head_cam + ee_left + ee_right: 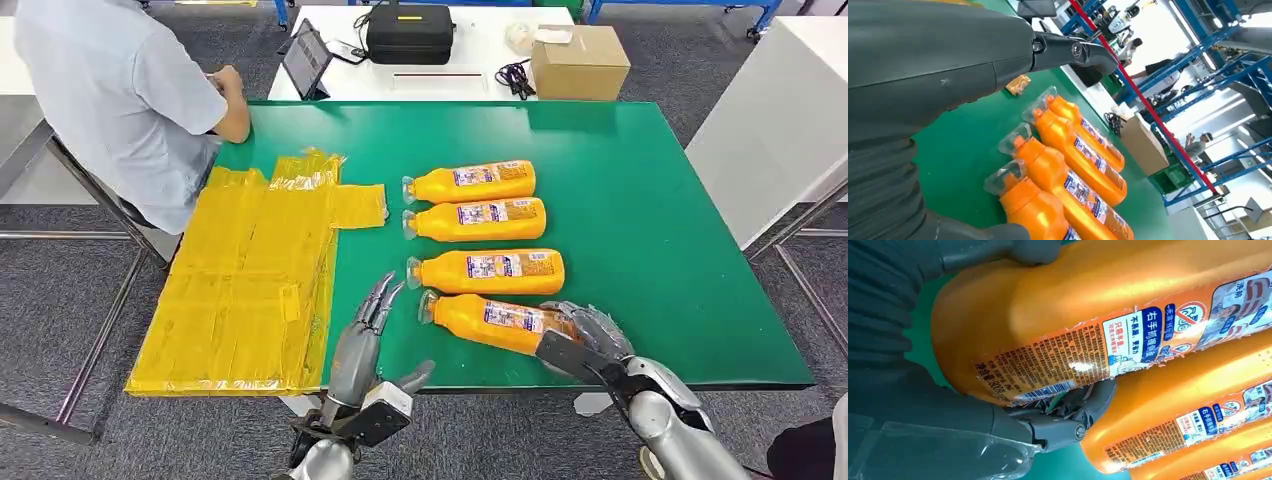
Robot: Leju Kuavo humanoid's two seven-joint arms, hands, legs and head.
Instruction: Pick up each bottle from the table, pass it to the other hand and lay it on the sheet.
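Observation:
Several orange bottles with clear caps lie side by side on the green table (pixel 640 230), caps pointing toward the yellow sheet (pixel 250 280). The nearest bottle (pixel 495 322) lies slightly skewed, and my right hand (pixel 585 335) grips its base end. In the right wrist view the thumb (pixel 998 252) sits on one side of this bottle (pixel 1098 315) and the fingers (pixel 1068 415) on the other, wedged against the neighbouring bottle (pixel 1188 410). My left hand (pixel 365 340) is open with fingers stretched out, just left of the nearest bottle's cap. The left wrist view shows this hand (pixel 948 65) above the bottle row (pixel 1068 155).
A person in a light shirt (pixel 120 100) sits at the table's far left corner, beside the sheet. Behind the green table, a white table carries a black case (pixel 408 35), a tablet (pixel 305 60) and a cardboard box (pixel 580 62). The table's front edge runs just under both hands.

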